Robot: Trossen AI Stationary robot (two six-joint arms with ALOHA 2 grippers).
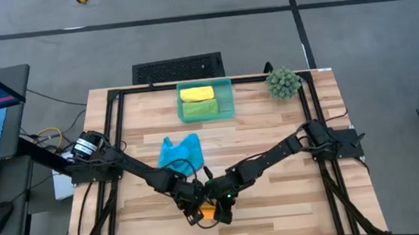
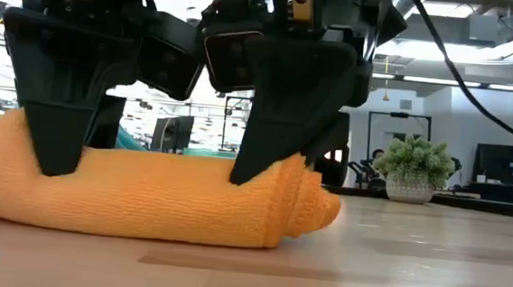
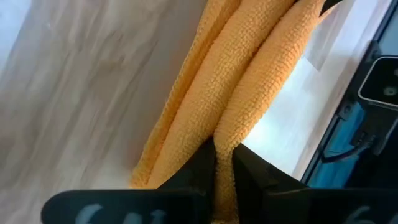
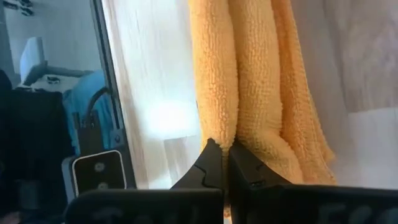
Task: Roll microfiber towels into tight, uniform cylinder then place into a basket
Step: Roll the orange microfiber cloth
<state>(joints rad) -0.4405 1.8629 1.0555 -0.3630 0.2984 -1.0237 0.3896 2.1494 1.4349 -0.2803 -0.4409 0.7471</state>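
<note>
Orange towel (image 2: 144, 194) lies rolled at the table's (image 1: 292, 194) near edge; I see my left gripper (image 3: 222, 180) and right gripper (image 4: 225, 163) each pinching a fold of it

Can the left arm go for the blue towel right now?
Probably not yet. The left pincer is shut on the orange towel, as is the right pincer. The blue towel lies uncovered just beyond, so it is free once the left lets go.
</note>
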